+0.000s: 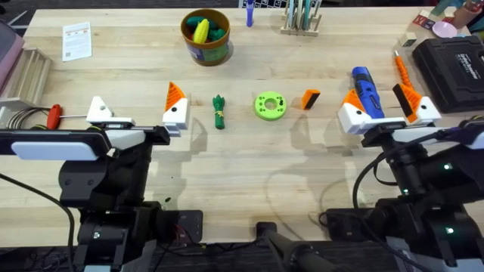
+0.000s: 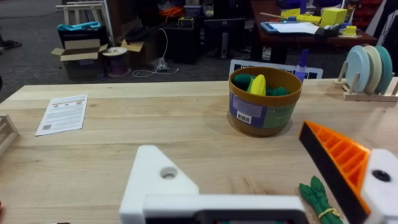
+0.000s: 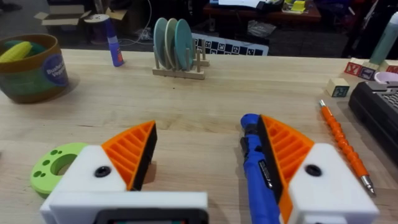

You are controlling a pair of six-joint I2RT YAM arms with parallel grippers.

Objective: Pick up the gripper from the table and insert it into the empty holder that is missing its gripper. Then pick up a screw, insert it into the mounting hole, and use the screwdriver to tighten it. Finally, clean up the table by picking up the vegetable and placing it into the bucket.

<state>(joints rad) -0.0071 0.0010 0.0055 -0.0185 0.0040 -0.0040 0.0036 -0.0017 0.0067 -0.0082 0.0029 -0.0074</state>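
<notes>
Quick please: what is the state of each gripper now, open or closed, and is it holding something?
Left gripper: jaws open, holding nothing; one finger lacks its orange tip.
Right gripper: jaws open, nothing clamped; the blue screwdriver lies on the table between them.

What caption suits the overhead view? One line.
Loose orange gripper beside green disc; left gripper lacks one pad; screwdriver untouched.
</notes>
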